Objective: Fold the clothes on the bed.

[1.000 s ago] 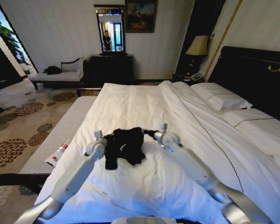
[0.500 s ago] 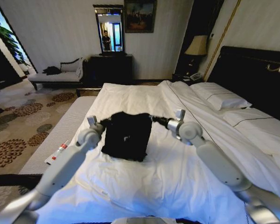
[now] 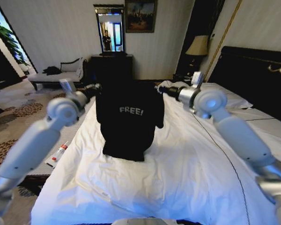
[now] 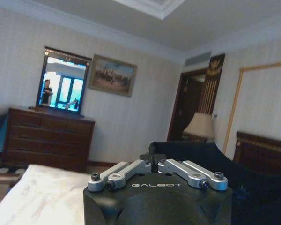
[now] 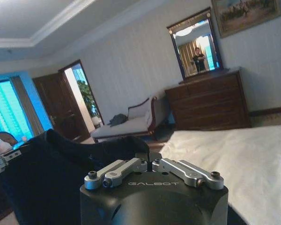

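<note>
The black T-shirt (image 3: 126, 117) hangs spread between both grippers above the bed (image 3: 187, 178), its white "FREE!" lettering facing me and its lower hem resting on the white duvet. My left gripper (image 3: 91, 89) is shut on one shoulder and my right gripper (image 3: 160, 89) on the other. The left wrist view has its gripper (image 4: 152, 161) pinching black fabric (image 4: 206, 157). From the right wrist, that gripper (image 5: 149, 159) is clamped on the shirt (image 5: 51, 178), which stretches away toward the other arm.
White pillows (image 3: 229, 101) and a dark headboard (image 3: 257, 75) lie to the right. A pale bench (image 3: 61, 136) along the bed's left side carries a small tube (image 3: 58, 153). Behind stand a dark dresser (image 3: 113, 69), a chaise longue (image 3: 61, 75) and a lamp (image 3: 199, 47).
Both arms have risen and moved apart, lifting the shirt from a crumpled heap on the duvet into a spread, hanging sheet with the lettering showing.
</note>
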Controlling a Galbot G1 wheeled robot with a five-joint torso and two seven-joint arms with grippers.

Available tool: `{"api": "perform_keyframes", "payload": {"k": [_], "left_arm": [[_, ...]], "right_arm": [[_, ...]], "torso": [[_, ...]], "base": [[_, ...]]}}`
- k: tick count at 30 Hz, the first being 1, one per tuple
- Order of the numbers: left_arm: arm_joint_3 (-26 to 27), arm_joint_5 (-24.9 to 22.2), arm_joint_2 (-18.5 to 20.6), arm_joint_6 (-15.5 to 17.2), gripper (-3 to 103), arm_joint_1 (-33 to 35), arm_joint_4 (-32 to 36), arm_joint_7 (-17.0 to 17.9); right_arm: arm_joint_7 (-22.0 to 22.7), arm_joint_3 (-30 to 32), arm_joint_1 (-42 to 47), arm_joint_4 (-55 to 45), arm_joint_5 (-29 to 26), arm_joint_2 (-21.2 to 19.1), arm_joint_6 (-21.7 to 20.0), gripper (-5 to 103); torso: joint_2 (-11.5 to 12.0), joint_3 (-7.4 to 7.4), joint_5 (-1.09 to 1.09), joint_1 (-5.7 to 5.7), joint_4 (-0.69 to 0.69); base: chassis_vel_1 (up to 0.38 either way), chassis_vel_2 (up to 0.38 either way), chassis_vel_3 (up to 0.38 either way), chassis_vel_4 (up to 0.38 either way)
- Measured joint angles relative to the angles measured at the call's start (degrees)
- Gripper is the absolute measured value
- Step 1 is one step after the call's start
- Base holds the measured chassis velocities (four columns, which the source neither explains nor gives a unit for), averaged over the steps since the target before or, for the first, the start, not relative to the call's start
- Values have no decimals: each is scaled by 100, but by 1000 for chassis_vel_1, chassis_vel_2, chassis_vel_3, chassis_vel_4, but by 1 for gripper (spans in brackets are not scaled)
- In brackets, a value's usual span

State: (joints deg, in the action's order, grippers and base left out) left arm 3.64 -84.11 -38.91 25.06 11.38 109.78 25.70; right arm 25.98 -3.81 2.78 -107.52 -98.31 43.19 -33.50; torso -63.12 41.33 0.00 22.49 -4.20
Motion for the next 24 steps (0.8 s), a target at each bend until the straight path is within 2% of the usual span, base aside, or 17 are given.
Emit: {"api": "perform_keyframes", "payload": {"k": [1, 6, 14, 18, 24], "left_arm": [[-2, -217, 56, 20, 1, -180, 16, 32], [32, -569, 253, 42, 1, -448, 164, 56], [218, -859, 453, 113, 1, -567, 248, 68], [205, -1095, 525, 159, 1, -915, 161, 105], [147, -1125, 606, 167, 1, -1186, 143, 116]], "right_arm": [[24, -21, -149, 9, -89, -19, -6, 0], [202, -47, -566, -20, -445, -84, -41, 0], [336, -219, -1281, 3, -800, -122, -50, 0], [383, -311, -1673, 99, -982, -94, -62, 0], [412, -312, -1868, 118, -1104, -141, -81, 0]], "torso": [[0, 0, -1, 0, -1], [0, 0, 0, 0, -1], [0, 0, -1, -2, 0], [0, 0, -1, -2, 0], [0, 0, 1, -2, -2]], "base": [[0, 0, 0, 0], [0, 0, 0, 0], [0, 0, 0, 0], [0, 0, 0, 0], [0, 0, 0, 0]]}}
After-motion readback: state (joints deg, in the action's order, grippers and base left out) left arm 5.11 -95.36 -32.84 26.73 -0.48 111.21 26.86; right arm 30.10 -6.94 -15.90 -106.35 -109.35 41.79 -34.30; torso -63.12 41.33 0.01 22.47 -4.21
